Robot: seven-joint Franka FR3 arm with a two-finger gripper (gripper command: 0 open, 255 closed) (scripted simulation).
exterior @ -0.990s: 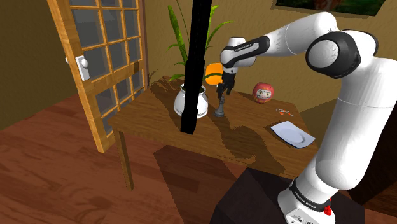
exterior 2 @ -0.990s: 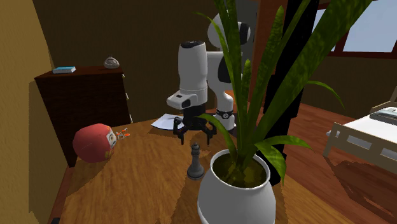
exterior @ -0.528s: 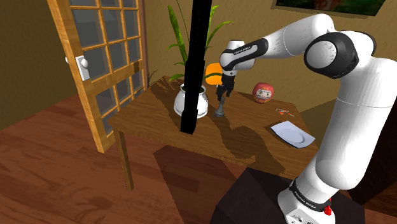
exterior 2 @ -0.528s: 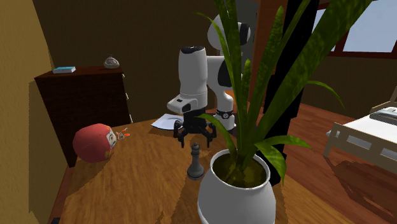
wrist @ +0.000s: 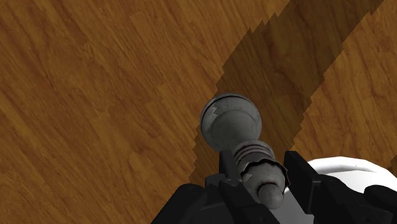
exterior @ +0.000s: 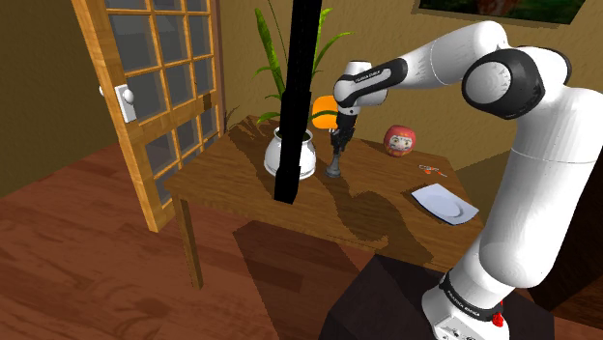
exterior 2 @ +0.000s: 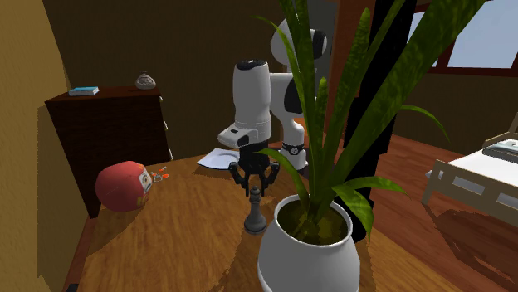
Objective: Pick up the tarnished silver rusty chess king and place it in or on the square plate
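The chess king [exterior: 333, 165], a dull grey-silver piece, stands upright on the wooden table [exterior: 222, 184] beside the white plant pot [exterior: 291, 155]. My gripper [exterior: 337, 145] comes straight down on it, and its fingers are shut on the king's upper part. From the second exterior view the king [exterior 2: 255, 217] stands with its base on the wood and the gripper [exterior 2: 255, 187] clasps its top. In the wrist view the king [wrist: 230, 121] sits between the gripper [wrist: 257, 181] fingers. The square plate [exterior: 445, 203], white, lies at the table's end nearest the stand; it is also seen as the plate [exterior 2: 214, 157] behind the arm.
A red round doll [exterior: 397, 141] [exterior 2: 123, 184] lies on the table past the king, with a small red item [exterior: 430, 170] near it. The tall plant's pot [exterior 2: 309, 257] stands close to the king. A black vertical bar [exterior: 298, 97] crosses the shoulder view. A glazed door [exterior: 155, 87] flanks the table.
The fingers, spread wide above the king before, have come down a little and shut on its top. The king has stayed on the table.
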